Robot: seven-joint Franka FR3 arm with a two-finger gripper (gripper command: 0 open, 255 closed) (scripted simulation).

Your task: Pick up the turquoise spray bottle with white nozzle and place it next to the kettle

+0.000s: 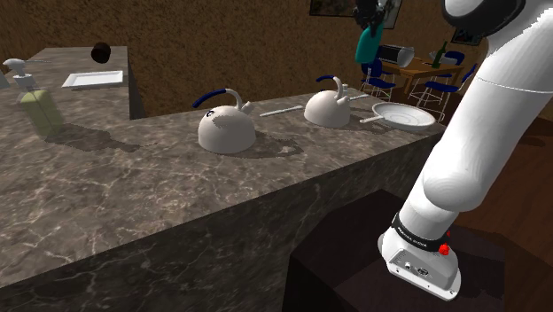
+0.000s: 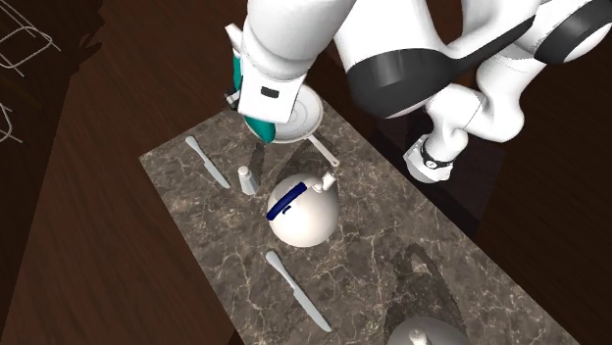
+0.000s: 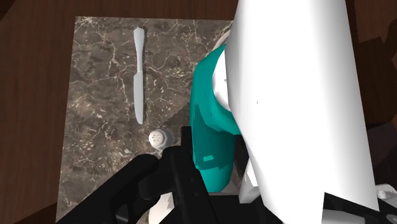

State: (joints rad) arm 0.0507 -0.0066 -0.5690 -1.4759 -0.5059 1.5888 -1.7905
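A: Which step of the task is in hand?

B: The carrying step, I think. The gripper (image 1: 373, 16) is clamped on the bottle (image 1: 365, 44). The bottle hangs high in the air, over the end of the counter (image 1: 133, 177) where the pan (image 1: 403, 116) lies. Nothing supports it from below, so I judge that the grip carries it.

A: Does the wrist view show the clamp?

B: Partly. One black finger (image 3: 181, 168) lies against the teal body. The other side is hidden behind a big white shape, probably the nozzle.

A: And where must the bottle go?

B: Beside the kettle (image 2: 304, 214). A second kettle (image 1: 226, 127) stands farther along the counter, but the first one is nearer to the bottle.

A: What does the next move call for?

B: To bring the bottle over a bare patch just beside the kettle and lower it upright. The place is crowded. A shaker (image 2: 247, 180) stands near, the pan's handle points toward the kettle, and a knife (image 2: 297, 289) lies on its other side. So the descent should be straight, and the gripper should let go only when the base rests on the counter.
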